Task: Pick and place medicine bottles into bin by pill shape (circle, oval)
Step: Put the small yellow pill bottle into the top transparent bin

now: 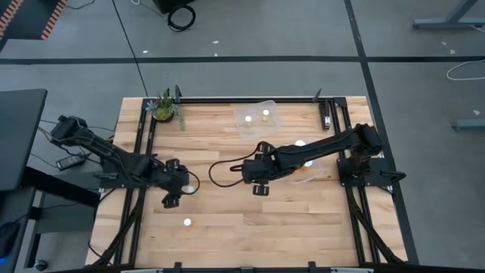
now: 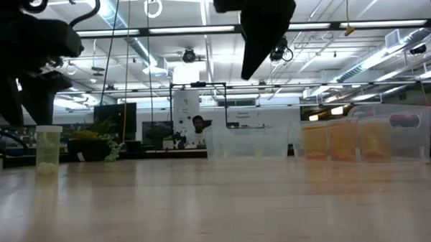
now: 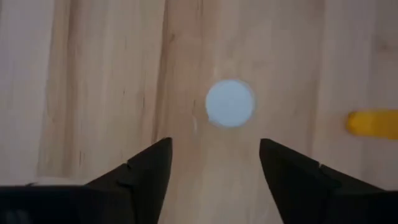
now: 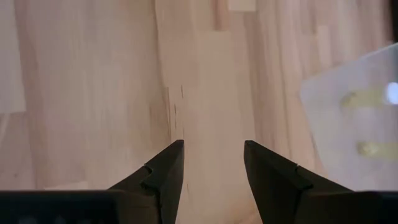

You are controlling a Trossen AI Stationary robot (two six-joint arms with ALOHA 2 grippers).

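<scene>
Hovering: left pincer point(image 3: 214, 165) open, empty, above white-capped bottle point(image 3: 230, 103) | right pincer point(image 4: 213, 163) open, empty, over bare bench point(image 1: 303, 220)

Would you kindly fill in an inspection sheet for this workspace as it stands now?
Surface: wooden table, bare in the middle.
Job's things: clear bin at the far edge, bottles inside; one white-capped bottle ahead of the left gripper; another bottle near the front edge.
Clutter: small potted plant at the far left corner.
Grippers: left gripper open, empty; right gripper open, empty, over bare wood.
Cables: black cables looping from the grippers above the table.
Surroundings: large hall with ceiling lights; coiled cable on the floor.
</scene>
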